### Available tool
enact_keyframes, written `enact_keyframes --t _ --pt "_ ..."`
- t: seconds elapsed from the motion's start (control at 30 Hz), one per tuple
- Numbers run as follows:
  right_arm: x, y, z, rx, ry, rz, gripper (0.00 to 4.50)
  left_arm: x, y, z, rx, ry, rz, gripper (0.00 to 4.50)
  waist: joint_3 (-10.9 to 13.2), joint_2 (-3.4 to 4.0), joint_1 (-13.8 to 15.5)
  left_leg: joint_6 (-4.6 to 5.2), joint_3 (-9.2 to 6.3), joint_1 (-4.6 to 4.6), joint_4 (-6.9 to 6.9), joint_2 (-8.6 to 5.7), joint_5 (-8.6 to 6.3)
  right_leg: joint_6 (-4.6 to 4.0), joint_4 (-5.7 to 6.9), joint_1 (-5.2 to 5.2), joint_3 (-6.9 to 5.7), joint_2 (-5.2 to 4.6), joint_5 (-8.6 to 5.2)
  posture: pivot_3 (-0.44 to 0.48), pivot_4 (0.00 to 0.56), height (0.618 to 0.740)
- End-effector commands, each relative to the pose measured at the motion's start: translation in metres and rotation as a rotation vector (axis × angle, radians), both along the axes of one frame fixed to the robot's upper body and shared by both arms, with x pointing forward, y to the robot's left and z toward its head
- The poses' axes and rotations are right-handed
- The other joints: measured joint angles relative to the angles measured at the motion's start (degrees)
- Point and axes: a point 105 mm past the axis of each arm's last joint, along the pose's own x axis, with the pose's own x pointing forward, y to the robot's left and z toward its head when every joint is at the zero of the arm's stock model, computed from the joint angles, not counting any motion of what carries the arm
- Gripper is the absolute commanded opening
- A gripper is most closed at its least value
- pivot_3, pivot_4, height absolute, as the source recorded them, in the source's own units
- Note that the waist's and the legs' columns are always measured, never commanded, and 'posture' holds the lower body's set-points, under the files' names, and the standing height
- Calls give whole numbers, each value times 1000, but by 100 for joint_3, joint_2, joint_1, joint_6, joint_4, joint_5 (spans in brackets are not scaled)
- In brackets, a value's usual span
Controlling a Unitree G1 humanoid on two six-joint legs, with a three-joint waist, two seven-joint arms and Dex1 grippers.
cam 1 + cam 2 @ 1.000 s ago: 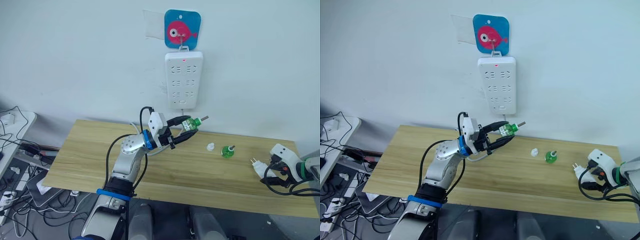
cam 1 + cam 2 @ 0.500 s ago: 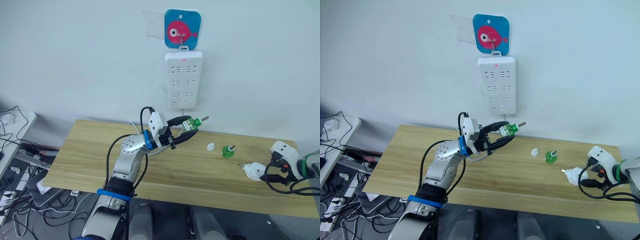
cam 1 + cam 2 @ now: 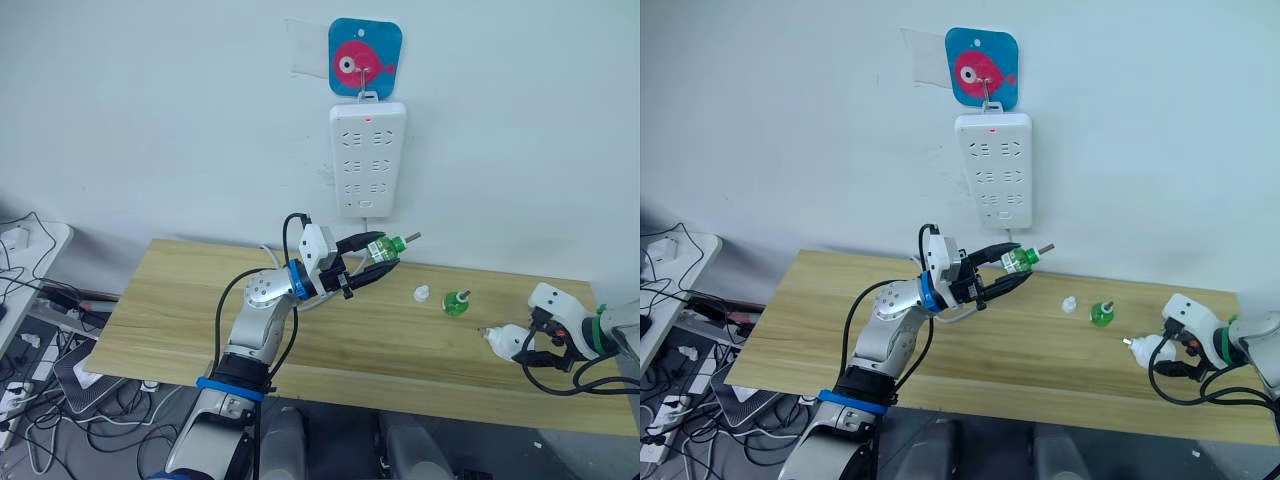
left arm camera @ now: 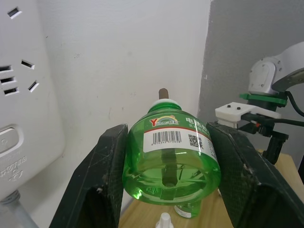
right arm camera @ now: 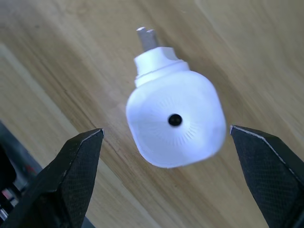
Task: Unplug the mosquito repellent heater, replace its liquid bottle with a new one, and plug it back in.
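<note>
1. The left gripper (image 4: 166, 190) clamped a green bottle (image 4: 172, 154) above the table (image 3: 200, 310), wick end pointing right and slightly up.
2. The right gripper (image 5: 166, 185) stood wide, its fingers well apart either side of the heater (image 5: 175, 124), which lay loose on the wood just ahead of them (prongs pointing away).
3. Risk, as I judged it: closing off-centre could skid or roll the rounded heater, and the tilted bottle might slip.
4. The heater's bottle socket was hidden; another green bottle (image 3: 456, 303) and a small white cap (image 3: 421, 294) lay between the grippers.
</note>
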Motion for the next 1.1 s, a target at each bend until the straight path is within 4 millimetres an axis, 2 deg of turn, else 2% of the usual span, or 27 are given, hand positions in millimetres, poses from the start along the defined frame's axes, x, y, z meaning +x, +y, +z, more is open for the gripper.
enact_keyframes --t 0.03,0.93,1.03,1.1 --pt "6 0 5 -32 -23 50 4442 -2 -1 10 -19 -44 -8 2241 3 1 0 0 -1 0 0 0 0 0 0 0 0 -1 0 48 253 740" --pt "16 -1 -20 -88 -4 108 4442 -3 -2 11 -16 -46 -14 2241 23 2 12 -1 -2 0 0 -2 0 0 1 0 -2 -5 0 62 244 740" --pt "17 -2 -20 -81 -3 106 3830 -4 -1 11 -16 -46 -13 2241 23 2 12 -1 -3 0 0 -1 0 0 1 0 -3 -5 0 62 244 740" --pt "17 -2 -19 -70 -3 105 3201 -4 -1 11 -16 -45 -12 2241 23 1 10 -1 -3 0 0 -1 0 0 1 0 -3 -5 0 62 244 740"
